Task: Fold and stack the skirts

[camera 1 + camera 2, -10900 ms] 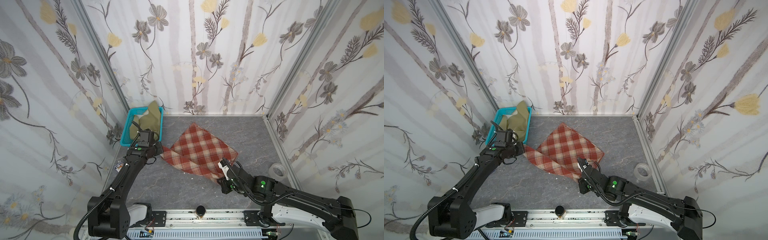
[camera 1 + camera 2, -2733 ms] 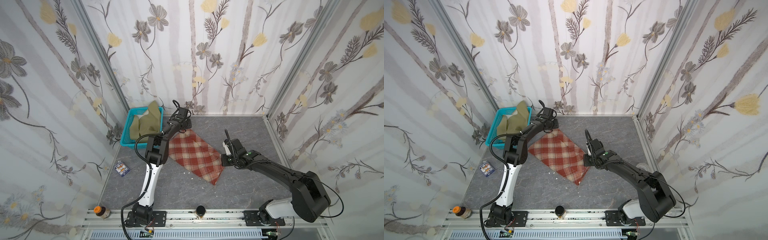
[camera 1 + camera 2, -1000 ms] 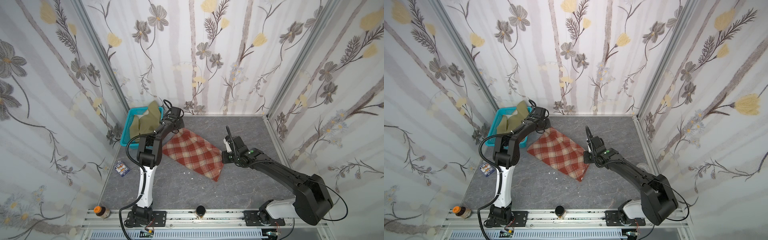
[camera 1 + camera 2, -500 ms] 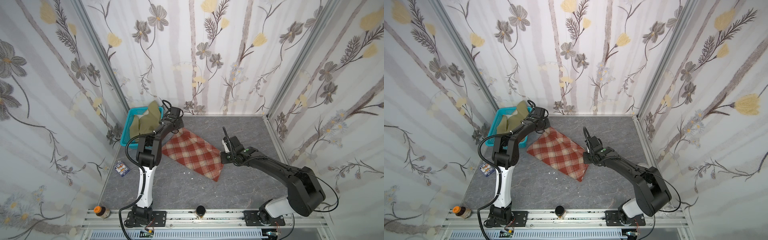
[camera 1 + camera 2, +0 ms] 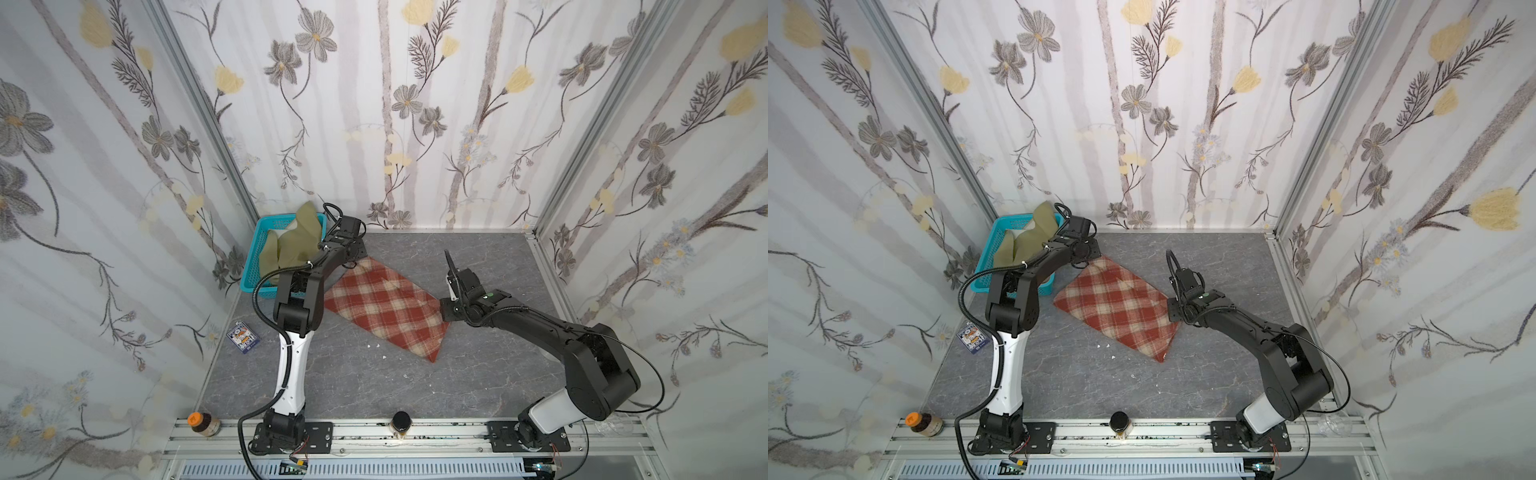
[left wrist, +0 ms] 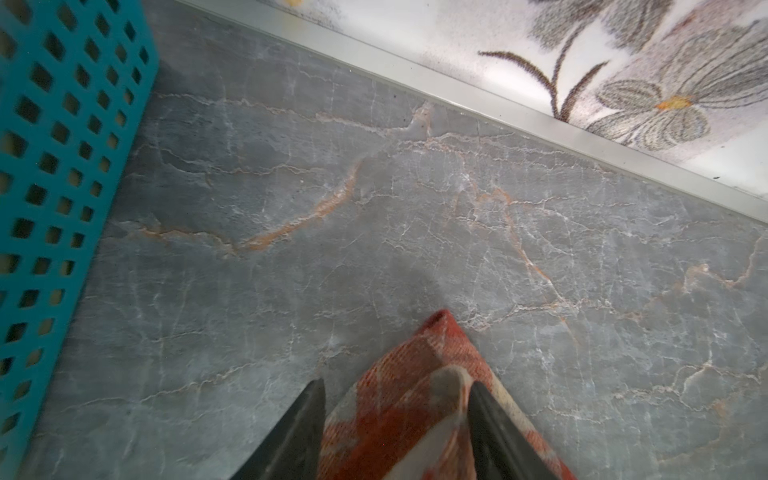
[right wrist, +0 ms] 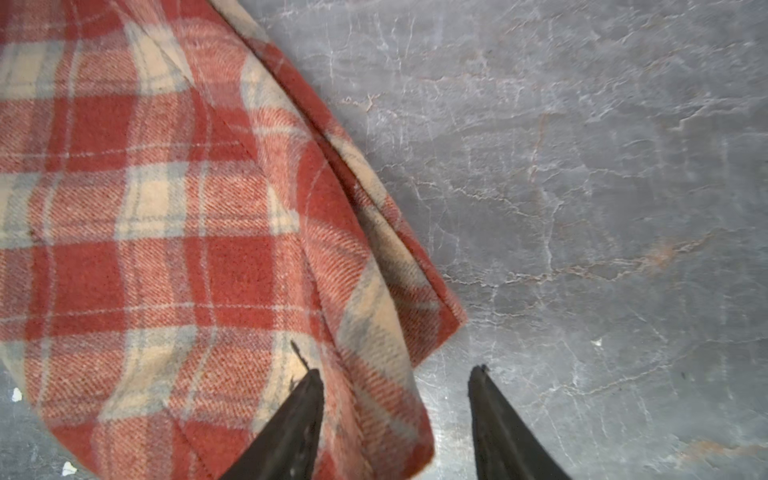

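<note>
The rust-red and cream plaid skirt (image 5: 386,305) (image 5: 1119,305) lies folded flat as a slanted rectangle mid-table in both top views. My left gripper (image 5: 357,258) (image 6: 397,384) sits low at its far corner; its jaws stand open, with the corner of plaid cloth (image 6: 415,399) lying loose between them. At the skirt's right corner my right gripper (image 5: 442,309) (image 7: 397,370) is open too, the plaid edge (image 7: 374,332) resting against one finger (image 7: 303,411). The olive-green skirt (image 5: 297,243) (image 5: 1034,237) is bunched in the turquoise basket (image 5: 253,266).
The basket wall (image 6: 62,166) stands close beside the left gripper, and the back wall runs just beyond it. A small card box (image 5: 244,337) lies at the left. An orange-capped bottle (image 5: 202,423) and a dark-lidded jar (image 5: 401,422) stand on the front rail.
Both grippers were shut on the plaid skirt's corners and have now opened, letting the cloth go. The arms have hardly moved and the skirt lies as before.
</note>
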Robot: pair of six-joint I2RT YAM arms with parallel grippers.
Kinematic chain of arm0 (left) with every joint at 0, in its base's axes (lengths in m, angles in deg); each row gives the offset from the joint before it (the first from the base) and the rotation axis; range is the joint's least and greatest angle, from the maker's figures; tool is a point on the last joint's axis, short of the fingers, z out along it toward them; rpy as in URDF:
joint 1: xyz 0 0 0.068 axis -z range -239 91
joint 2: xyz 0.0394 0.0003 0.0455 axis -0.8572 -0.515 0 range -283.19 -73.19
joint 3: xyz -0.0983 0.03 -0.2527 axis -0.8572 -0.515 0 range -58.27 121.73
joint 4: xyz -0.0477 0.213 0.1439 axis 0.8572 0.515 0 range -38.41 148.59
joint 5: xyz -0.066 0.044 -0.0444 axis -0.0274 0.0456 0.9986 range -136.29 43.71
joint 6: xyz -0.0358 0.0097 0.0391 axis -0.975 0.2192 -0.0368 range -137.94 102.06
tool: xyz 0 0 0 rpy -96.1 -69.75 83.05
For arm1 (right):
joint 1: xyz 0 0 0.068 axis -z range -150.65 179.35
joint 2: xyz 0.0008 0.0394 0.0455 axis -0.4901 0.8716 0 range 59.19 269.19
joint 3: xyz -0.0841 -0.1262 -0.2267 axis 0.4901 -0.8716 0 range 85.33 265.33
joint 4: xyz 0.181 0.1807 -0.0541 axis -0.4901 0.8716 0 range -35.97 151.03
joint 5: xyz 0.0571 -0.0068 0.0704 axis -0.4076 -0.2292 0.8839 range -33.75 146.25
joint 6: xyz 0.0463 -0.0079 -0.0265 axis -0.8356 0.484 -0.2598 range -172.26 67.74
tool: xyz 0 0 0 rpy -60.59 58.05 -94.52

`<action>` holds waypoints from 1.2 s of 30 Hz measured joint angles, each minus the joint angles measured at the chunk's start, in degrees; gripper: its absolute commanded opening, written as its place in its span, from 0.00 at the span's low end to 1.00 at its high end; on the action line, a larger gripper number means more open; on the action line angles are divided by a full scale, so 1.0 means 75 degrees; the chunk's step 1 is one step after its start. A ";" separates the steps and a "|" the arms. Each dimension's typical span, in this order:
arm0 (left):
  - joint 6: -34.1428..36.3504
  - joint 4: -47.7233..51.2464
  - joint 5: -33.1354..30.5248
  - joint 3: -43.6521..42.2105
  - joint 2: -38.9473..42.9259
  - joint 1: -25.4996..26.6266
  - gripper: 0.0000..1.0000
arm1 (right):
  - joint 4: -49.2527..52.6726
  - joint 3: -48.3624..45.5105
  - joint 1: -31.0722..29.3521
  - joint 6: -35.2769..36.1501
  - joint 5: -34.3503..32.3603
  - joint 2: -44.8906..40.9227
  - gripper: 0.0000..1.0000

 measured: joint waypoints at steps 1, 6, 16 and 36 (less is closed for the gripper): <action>0.0000 -0.0015 -0.0029 -0.0076 0.0140 0.0003 0.56 | 0.0012 0.0003 -0.0009 0.0000 -0.0017 -0.0166 0.54; -0.0003 -0.0224 -0.0114 -0.0702 0.0743 0.0154 0.41 | -0.0020 -0.0137 -0.0055 -0.0035 0.0236 -0.0807 0.18; -0.0294 -0.0670 0.0300 -0.2084 0.0868 0.0458 0.34 | -0.0635 -0.0653 -0.0055 -0.0440 0.1253 -0.0219 0.02; -0.0726 -0.1294 0.0711 -0.5359 0.2757 0.0493 0.37 | -0.0828 -0.0052 0.0408 -0.0469 0.0134 0.1638 0.00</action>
